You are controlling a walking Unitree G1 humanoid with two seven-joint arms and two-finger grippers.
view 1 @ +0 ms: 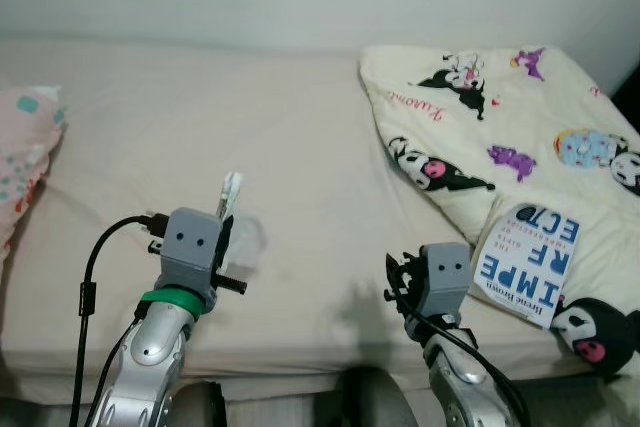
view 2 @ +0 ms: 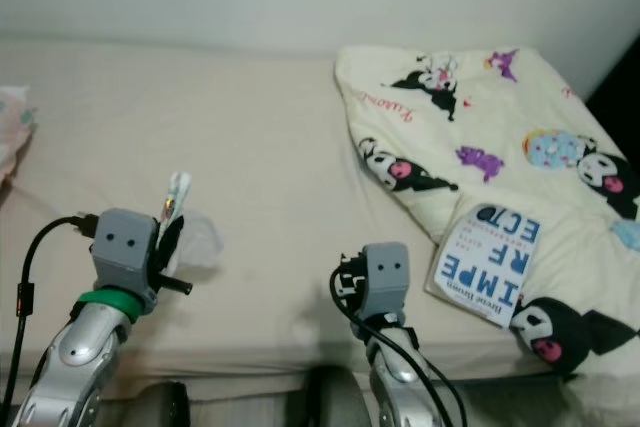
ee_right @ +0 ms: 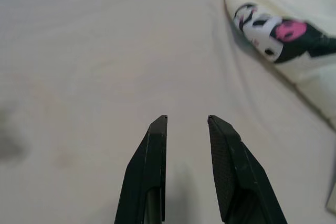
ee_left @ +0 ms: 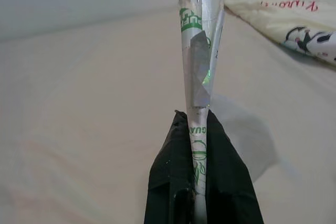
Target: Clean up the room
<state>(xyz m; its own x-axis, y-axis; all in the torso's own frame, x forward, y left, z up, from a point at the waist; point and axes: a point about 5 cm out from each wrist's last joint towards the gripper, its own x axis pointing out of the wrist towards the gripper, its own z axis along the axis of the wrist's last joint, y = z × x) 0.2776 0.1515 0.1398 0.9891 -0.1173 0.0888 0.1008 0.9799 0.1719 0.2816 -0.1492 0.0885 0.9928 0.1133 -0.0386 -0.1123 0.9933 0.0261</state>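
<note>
Left end effector (ee_left: 202, 129) clenched on one wrapper (ee_left: 198, 61), held above the near part of the bed (view 1: 200, 147). The wrapper is a thin silvery strip with green print; the letters "GUA" read along its lower part, and a green block with white letters near its top is too partial to read. It stands up between the two black fingers (ee_left: 168, 182) and rises past their tips. In the left eye view the wrapper (view 1: 230, 194) pokes up just beyond the grey wrist block, with a pale shadow patch on the sheet beside it. Right end effector (ee_right: 187, 121) released, two fingers parted with a plain gap, nothing between them, over bare cream sheet near the bed's front edge. One cream blanket (view 1: 480, 107) lies bunched on the right half of the bed, printed with black-and-white cartoon figures with pink noses and purple shapes; red script near its upper edge reads roughly "Kuromi", seen inverted. One book (view 1: 527, 262) rests on the blanket's near end, white cover with large blue letters seen upside down: "IMPE", "RF", "ECT"; smaller lines are not legible. One black cartoon figure with pink nose, printed on the blanket, touches the book's near corner. One pink patterned pillow (view 1: 25, 152) lies at the bed's left edge.
</note>
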